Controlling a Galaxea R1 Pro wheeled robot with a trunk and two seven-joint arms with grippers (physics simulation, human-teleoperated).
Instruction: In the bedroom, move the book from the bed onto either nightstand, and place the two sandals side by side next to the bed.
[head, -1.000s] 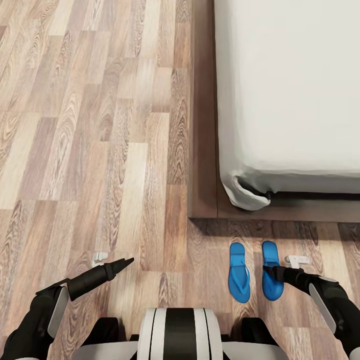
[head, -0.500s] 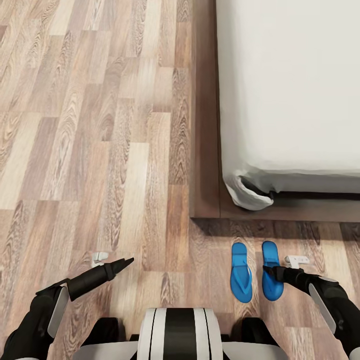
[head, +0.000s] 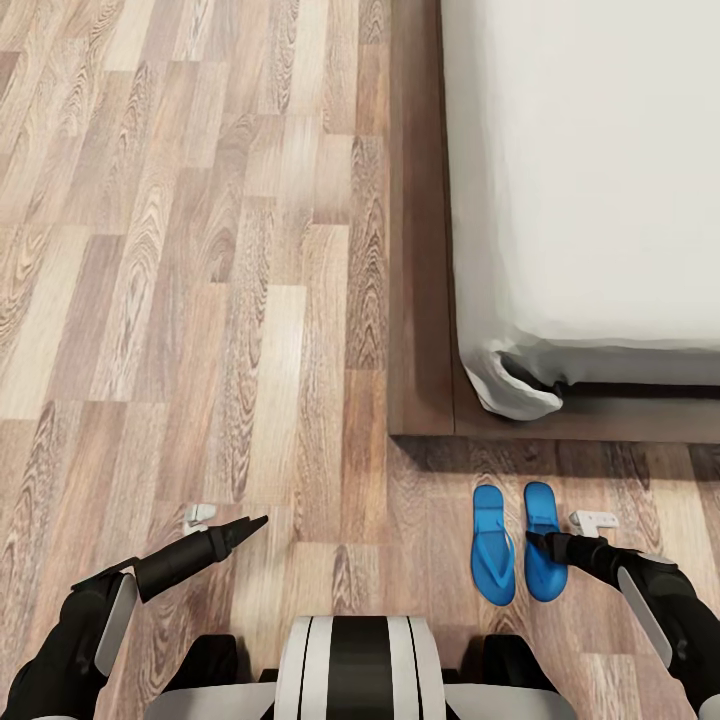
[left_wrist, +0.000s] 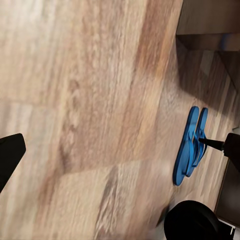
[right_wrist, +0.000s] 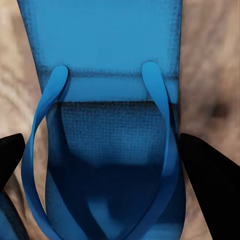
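Blue right-hand sandal (right_wrist: 107, 135) sits between the right gripper (head: 538, 542)'s spread fingers, gripped by them, lengthwise toward the bed (head: 425, 300).

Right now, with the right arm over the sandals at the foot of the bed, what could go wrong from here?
1. The right gripper hangs over the right bright blue flat sandal, jaws gripping either side; lifting out could snag its strap and shift it.
2. The left blue sandal lies very close beside it; a nudge could spoil the pairing near the dark brown wooden bed frame.
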